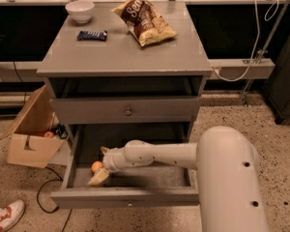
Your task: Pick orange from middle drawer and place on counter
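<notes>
Gripper (100,165) sits low in the left part of the open drawer (150,177), reached in from the right. Its fingers are spread wide: one pale finger (104,151) points toward the back and the other (97,178) lies near the front panel. The orange (96,166) rests on the drawer floor in the gap between them, close to the left wall. Whether either finger touches the fruit cannot be told. The orange is not lifted.

The white arm (154,154) runs roughly level across the drawer from the gripper to the large rounded body (229,178), which fills the lower right of the view. The drawer is pulled well out toward the camera, with its grey front panel along the bottom.

Above it is a closed drawer front (87,111) with a small round knob (128,112), and above that a dark open slot under the counter (135,57).

On the counter a white bowl (80,9) stands at the back left corner. A dark wrapped bar (92,35) lies just in front of it, and a crumpled chip bag (144,21) lies at the back middle, well apart from both.

Left of the cabinet, on the speckled floor, an open cardboard box (29,146) holds a small red fruit (49,134). A shoe (5,215) shows at the bottom left corner.
</notes>
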`<state>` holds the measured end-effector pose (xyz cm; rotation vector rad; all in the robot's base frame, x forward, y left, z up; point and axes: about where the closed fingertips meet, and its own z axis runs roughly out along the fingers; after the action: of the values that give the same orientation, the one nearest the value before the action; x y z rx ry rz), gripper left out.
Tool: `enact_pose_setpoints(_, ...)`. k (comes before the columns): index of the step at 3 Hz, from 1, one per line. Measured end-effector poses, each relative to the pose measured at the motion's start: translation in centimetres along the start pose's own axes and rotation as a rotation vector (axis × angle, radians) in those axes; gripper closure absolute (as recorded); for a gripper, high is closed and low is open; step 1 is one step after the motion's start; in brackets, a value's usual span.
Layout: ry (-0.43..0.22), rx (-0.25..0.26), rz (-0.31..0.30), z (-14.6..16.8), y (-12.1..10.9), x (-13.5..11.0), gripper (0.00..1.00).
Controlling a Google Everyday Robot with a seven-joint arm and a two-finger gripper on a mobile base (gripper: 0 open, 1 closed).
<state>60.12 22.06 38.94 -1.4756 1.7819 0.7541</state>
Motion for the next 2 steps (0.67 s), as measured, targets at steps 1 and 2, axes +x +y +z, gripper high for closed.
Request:
enact_pose_setpoints(1,0.017,-0.017,0.015,1.0,-0.47,1.1,0.27)
enact_pose_setpoints(2,0.028,-0.028,0.021,1.28,-0.74,2.08,0.5)
